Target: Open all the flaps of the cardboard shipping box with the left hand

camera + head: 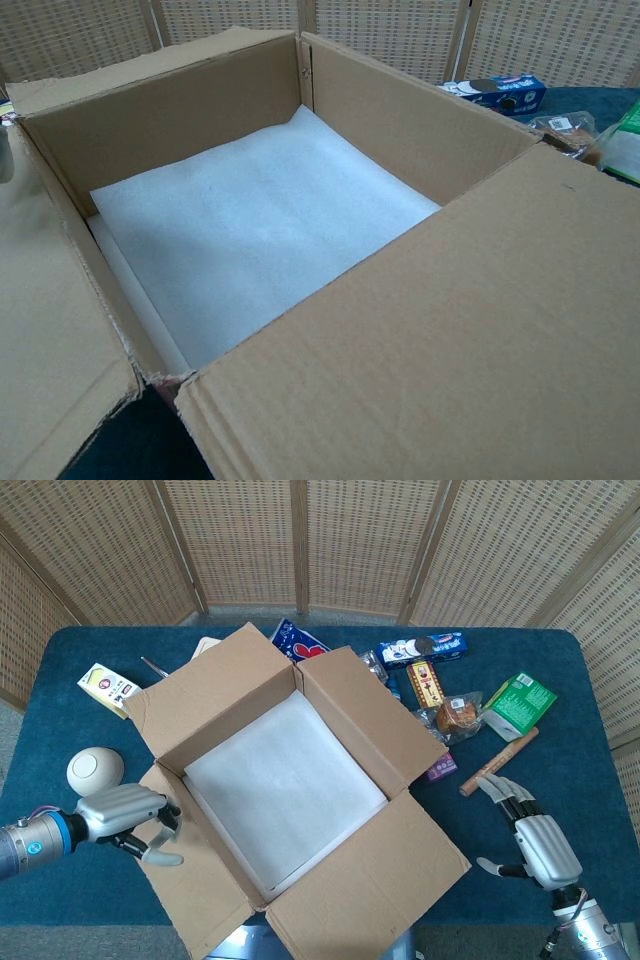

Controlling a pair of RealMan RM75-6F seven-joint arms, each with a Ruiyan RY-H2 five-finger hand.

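Head view shows the left hand [125, 815] low at the left side of the table [60, 730], with its fingers [158, 825] curled down on the edge of the left flap [195, 880] of the cardboard shipping box [285, 780]. It seems to press on that flap, but I cannot tell if the thumb is hooked under the edge. The flap lies flat, spread out to the side, with the hand at its outer edge. The box sits just to the right of this hand, in the middle of the table. All its flaps are folded out, and a white foam sheet [285, 780] covers its floor. A round white ball [94, 770] lies just above the hand, close to it but not touching. A small white carton [108, 688] lies farther up from the hand, near the box's back flap. The right hand [535, 835] rests far across the table, past the box, with its fingers spread and nothing in it. A brown stick [498, 762] lies just above that hand. Snack packs are near there too, like a green bag [522, 702] and a blue cookie box [422, 648]. Chest view looks down into the box [250, 225], and only a tiny grey bit at its left edge may be the left hand.
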